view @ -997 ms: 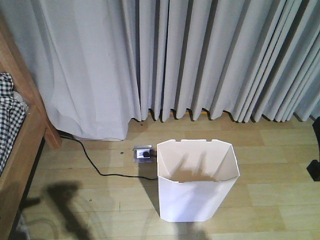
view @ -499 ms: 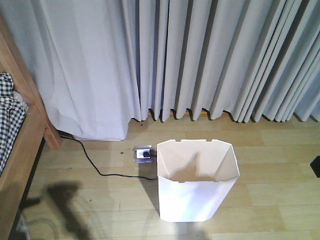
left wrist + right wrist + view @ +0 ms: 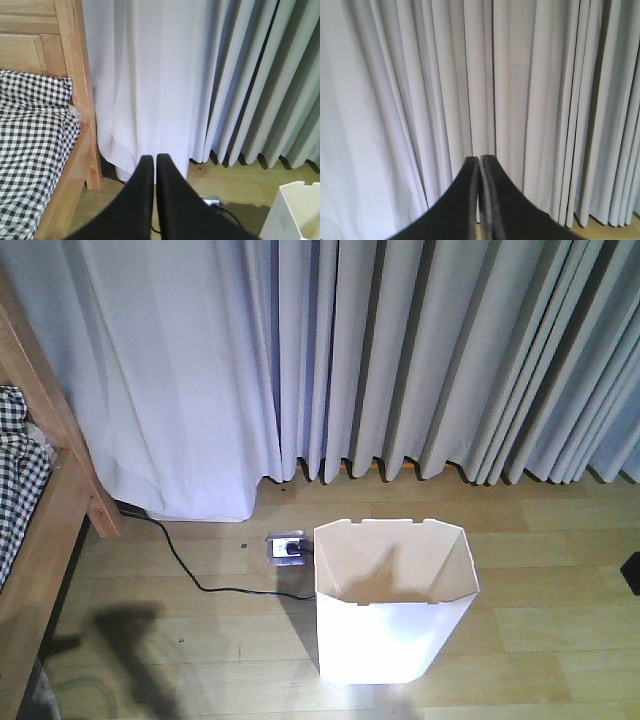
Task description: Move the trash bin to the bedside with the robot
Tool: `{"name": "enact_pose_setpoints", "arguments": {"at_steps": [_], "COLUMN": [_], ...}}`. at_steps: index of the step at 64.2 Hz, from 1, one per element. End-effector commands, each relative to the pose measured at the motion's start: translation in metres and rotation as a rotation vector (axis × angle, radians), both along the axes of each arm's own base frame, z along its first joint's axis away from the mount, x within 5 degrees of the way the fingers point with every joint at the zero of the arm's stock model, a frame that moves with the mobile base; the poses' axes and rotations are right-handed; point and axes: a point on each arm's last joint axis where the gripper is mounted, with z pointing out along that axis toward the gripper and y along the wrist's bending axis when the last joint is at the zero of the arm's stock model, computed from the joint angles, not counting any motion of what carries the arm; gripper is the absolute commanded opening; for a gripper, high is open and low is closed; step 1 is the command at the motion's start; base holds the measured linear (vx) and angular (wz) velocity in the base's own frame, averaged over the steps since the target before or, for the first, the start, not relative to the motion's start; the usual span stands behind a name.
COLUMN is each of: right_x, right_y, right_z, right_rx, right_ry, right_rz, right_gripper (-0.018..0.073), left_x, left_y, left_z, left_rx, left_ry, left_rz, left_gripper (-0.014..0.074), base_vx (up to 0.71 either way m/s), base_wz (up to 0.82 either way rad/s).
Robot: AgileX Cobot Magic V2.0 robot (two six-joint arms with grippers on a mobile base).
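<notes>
The white trash bin (image 3: 392,635) stands upright on the wooden floor in the front view, its rim open and nothing inside. Its corner (image 3: 295,210) shows at the lower right of the left wrist view. The bed (image 3: 35,540) with its checked bedding (image 3: 30,150) and wooden frame is at the left. My left gripper (image 3: 155,159) is shut and holds nothing; it hangs in the air facing the curtain, left of the bin. In front of the curtain folds my right gripper (image 3: 480,160) is shut too, with nothing in it. Neither gripper touches the bin.
Grey-white curtains (image 3: 400,360) hang across the whole back. A floor socket (image 3: 286,547) with a black power cord (image 3: 190,575) lies between the bed and the bin. A dark object (image 3: 631,573) shows at the right edge.
The dark shape at the right edge of the front view has drawn back almost out of frame. The shadow inside the bin has shrunk. The bin has not moved.
</notes>
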Motion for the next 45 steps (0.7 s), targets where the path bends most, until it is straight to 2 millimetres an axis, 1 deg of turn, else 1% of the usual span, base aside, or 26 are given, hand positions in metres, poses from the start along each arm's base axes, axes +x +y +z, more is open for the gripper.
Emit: {"name": "enact_pose_setpoints", "arguments": {"at_steps": [1,8,10,12,13,17,18,20,32,38,45], "right_x": [0.001,0.001,0.001,0.000,-0.001,-0.003,-0.003,-0.004,-0.006,-0.013,-0.024], "right_y": [-0.002,-0.004,-0.005,-0.006,-0.006,-0.007,-0.008,-0.008,-0.008,-0.008,-0.008], "right_z": [0.009,0.008,0.008,0.009,0.009,0.011,0.012,0.013,0.015,0.009,-0.010], "right_rx": [-0.014,-0.061,-0.048,-0.082,-0.061,-0.069,-0.094,-0.070,-0.089,-0.119,-0.105], "right_ry": [-0.024,-0.020,-0.021,-0.025,-0.028,-0.047,-0.055,-0.069,-0.102,-0.146,-0.178], "right_rz": [-0.015,-0.042,-0.050,-0.056,-0.061,-0.075,-0.078,-0.086,-0.090,-0.089,-0.091], "right_gripper": [-0.0009,-0.0009,-0.0009,-0.0009,-0.0009,-0.0009,-0.0009,-0.0009,-0.0009,-0.0009,-0.0009], "left_x": [0.001,0.001,0.001,0.001,0.001,0.001,0.001,0.001,0.001,0.001,0.001], "left_y": [0.000,0.000,0.000,0.000,0.000,0.000,0.000,0.000,0.000,0.000,0.000], "left_z": [0.005,0.005,0.005,0.005,0.005,0.005,0.005,0.005,0.005,0.005,0.005], "left_rx": [0.004,0.004,0.004,0.004,0.004,0.004,0.004,0.004,0.004,0.004,0.004], "left_ry": [-0.077,-0.077,-0.077,-0.077,-0.077,-0.077,-0.077,-0.077,-0.077,-0.077,-0.077], "left_rz": [-0.004,-0.004,-0.004,-0.004,-0.004,-0.004,-0.004,-0.004,-0.004,-0.004,-0.004], "left_gripper": [-0.0006,-0.0006,-0.0006,-0.0006,-0.0006,-0.0006,-0.0006,-0.0006,-0.0006,-0.0006,-0.0006], "base_vx": [0.00,0.00,0.00,0.00,0.00,0.00,0.00,0.00,0.00,0.00,0.00], "base_wz": [0.00,0.00,0.00,0.00,0.00,0.00,0.00,0.00,0.00,0.00,0.00]}}
